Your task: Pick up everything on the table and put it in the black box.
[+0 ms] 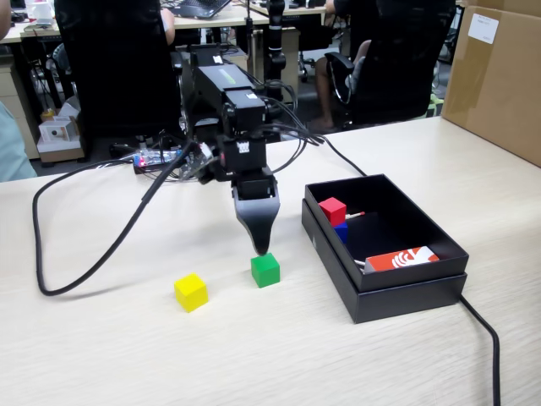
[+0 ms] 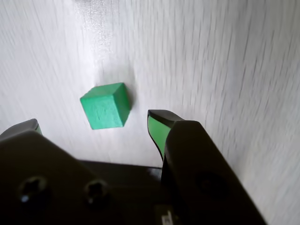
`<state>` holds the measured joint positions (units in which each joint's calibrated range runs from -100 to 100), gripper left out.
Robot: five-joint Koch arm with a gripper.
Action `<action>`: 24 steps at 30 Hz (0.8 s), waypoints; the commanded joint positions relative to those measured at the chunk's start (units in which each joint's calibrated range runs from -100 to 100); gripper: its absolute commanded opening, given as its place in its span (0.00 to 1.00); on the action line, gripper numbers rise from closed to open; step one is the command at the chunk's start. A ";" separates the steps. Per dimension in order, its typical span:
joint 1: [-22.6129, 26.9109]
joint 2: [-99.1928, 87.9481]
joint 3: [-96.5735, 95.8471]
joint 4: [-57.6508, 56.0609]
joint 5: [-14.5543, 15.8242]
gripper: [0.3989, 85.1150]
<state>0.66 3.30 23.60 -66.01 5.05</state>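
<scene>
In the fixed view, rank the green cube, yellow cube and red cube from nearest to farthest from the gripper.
1. Green cube: just below the gripper tips.
2. Yellow cube: on the table, left.
3. Red cube: inside the black box, right.

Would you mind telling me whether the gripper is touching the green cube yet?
Apart. The wrist view shows the gripper open, bare table visible between the green cube and each fingertip.

Green cube [image 1: 265, 270], yellow cube [image 1: 190, 292], red cube [image 1: 332, 210], blue cube [image 1: 341, 232], matte black box [image 1: 397, 296], beige wood-grain table [image 1: 254, 355].
</scene>
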 commanded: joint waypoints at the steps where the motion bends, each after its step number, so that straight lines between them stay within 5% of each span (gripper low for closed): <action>1: -0.20 3.30 6.59 -0.21 -0.24 0.54; 8: -0.05 14.54 12.03 -0.21 -0.20 0.52; 12: -0.15 15.00 12.31 -0.38 1.22 0.13; 13: -0.15 14.08 12.03 -0.38 1.37 0.10; 24: 7.86 -19.65 10.67 -3.41 3.17 0.10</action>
<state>5.74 -6.02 31.26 -69.18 7.50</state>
